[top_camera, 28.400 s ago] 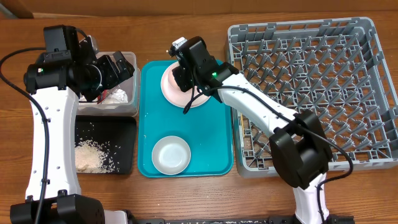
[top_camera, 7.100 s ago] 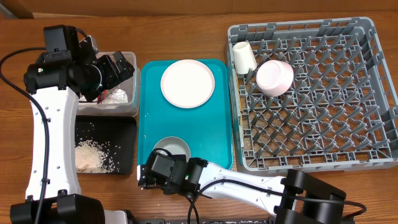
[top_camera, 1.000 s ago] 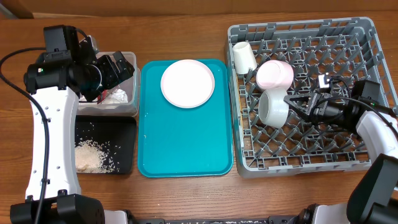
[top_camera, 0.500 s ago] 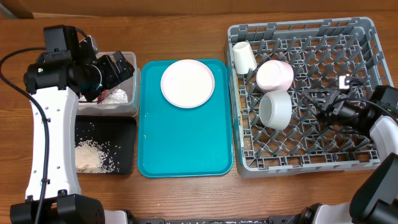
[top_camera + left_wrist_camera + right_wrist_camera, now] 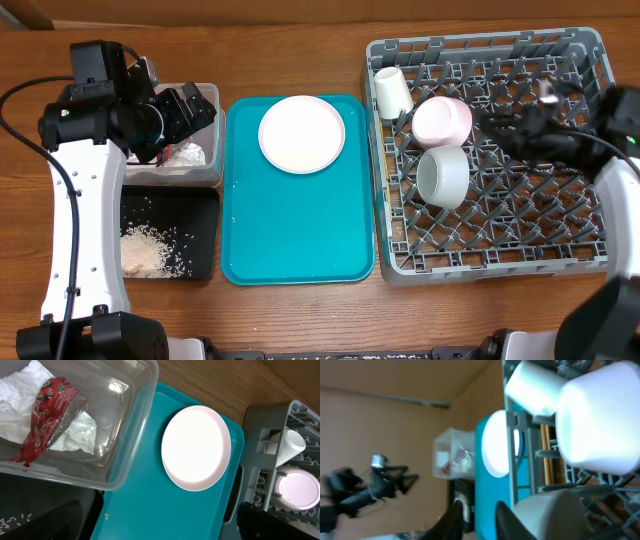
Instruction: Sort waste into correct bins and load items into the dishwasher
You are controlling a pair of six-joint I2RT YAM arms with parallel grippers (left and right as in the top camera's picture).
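Right tool barely parted, empty, near pink bowl and grey bowl in rack, touching neither; left tool spread wide above clear tub.

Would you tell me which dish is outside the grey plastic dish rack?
The round pale pink-white plate: it lies on the teal tray, while the cream cup, pale pink bowl and whitish-grey bowl sit in the grey rack.

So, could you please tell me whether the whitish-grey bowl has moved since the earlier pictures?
Yes: the whitish-grey bowl has gone from the teal tray rightward into the grey rack, beside the pink bowl.
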